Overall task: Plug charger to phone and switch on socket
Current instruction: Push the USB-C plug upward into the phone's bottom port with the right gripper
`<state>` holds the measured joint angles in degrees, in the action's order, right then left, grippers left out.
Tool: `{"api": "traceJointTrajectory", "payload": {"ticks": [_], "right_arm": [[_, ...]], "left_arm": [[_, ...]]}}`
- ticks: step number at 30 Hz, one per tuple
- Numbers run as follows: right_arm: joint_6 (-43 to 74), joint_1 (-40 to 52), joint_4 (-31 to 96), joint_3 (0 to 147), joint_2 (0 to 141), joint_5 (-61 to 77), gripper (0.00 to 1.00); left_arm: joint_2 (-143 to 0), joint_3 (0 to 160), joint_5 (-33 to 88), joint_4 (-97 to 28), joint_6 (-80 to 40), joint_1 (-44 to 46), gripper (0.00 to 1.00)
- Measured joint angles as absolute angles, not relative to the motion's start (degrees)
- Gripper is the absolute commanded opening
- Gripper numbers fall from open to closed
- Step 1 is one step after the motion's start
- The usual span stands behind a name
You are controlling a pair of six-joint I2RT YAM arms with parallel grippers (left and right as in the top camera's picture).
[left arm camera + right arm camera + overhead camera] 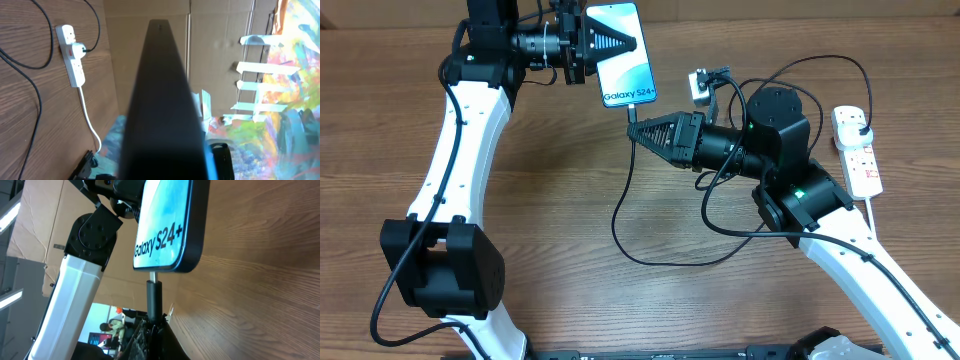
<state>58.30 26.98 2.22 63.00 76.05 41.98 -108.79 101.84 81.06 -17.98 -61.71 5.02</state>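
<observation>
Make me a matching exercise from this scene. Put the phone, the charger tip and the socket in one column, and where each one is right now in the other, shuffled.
Things:
1. phone
2. charger tip
3. socket

Places:
a. lying flat on the table at the far right, with no gripper touching it
b. clamped in the left gripper, screen up
c. pinched in the right gripper, at the phone's bottom edge

Pairs: 1-b, 2-c, 3-a
</observation>
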Motion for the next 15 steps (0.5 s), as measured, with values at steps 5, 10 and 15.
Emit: {"api": "traceJointTrajectory", "payload": {"ticks": [5, 10, 15], "right_arm": [[58.3, 27.0, 2.2, 63.0, 76.1, 42.1, 0.04], [58.3, 27.0, 2.2, 63.0, 76.1, 42.2, 0.04], [58.3, 27.0, 2.2, 63.0, 76.1, 42.6, 0.04]], "left_arm": [[-108.8, 101.8, 81.8, -18.0, -60.5, 5.0, 0.04], [-108.8, 101.8, 82.6, -17.9, -59.6, 5.0, 0.04], [-108.9, 101.8, 83.3, -17.9, -59.5, 5.0, 0.04]]}}
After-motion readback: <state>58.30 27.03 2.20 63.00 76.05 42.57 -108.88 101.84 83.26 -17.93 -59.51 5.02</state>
